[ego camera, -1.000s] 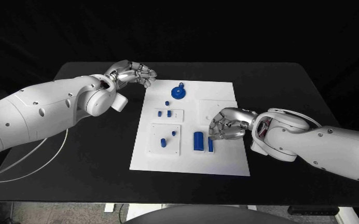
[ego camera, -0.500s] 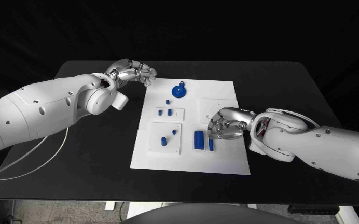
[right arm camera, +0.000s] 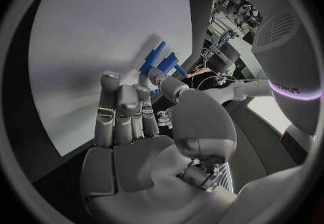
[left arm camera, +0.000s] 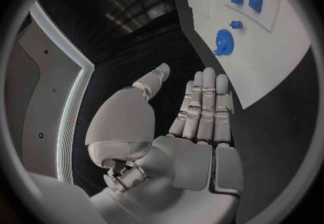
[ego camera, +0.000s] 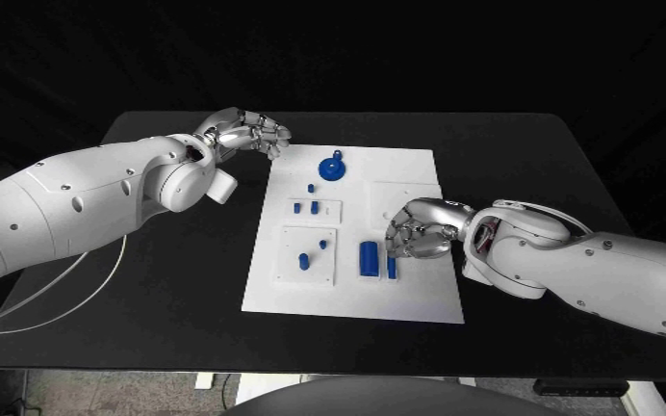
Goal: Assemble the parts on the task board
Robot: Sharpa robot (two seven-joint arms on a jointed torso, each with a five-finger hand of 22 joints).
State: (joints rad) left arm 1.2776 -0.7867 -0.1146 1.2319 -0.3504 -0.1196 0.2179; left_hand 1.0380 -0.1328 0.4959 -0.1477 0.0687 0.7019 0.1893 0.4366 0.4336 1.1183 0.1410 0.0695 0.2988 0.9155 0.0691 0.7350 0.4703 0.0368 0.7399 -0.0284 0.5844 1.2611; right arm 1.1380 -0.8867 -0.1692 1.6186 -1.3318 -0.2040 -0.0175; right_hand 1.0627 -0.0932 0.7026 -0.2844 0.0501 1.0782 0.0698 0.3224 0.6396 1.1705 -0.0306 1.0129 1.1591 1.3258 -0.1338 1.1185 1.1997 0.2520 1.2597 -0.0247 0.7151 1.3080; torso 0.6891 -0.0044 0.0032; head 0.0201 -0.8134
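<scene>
Table (ego camera: 166, 339): black and matte, well lit against a dark room; nothing beyond its far edge can be made out in the head view.
Task board (ego camera: 402, 300): white plate lying flat in the middle of the table, with raised square panels on its left half and a fainter one on its right half.
Left hand (ego camera: 250, 134): hovers above the table just off the board's far left corner, fingers straight and together, holding nothing; the left wrist view (left arm camera: 196, 110) shows the bare palm.
Right hand (ego camera: 421, 230): well above the board's right side, fingers loosely bent toward the upright pieces; the right wrist view (right arm camera: 128, 110) shows nothing in the palm. I cannot tell if a fingertip touches a piece.
Tall blue block (ego camera: 368, 260): stands in the board's near middle, just left of the right hand.
Thin blue piece (ego camera: 392, 269): upright beside the block, nearest the right hand's fingers.
Blue gear (ego camera: 332, 169): lies flat near the board's far edge, closest to the left hand.
Small blue pegs (ego camera: 304, 263): sit on the left panels, apart from both hands.
Step in hand: likely the right hand reaching for the thin piece.
Doing it well: pinch only that piece, keep clear of the block alongside, lift straight up.
</scene>
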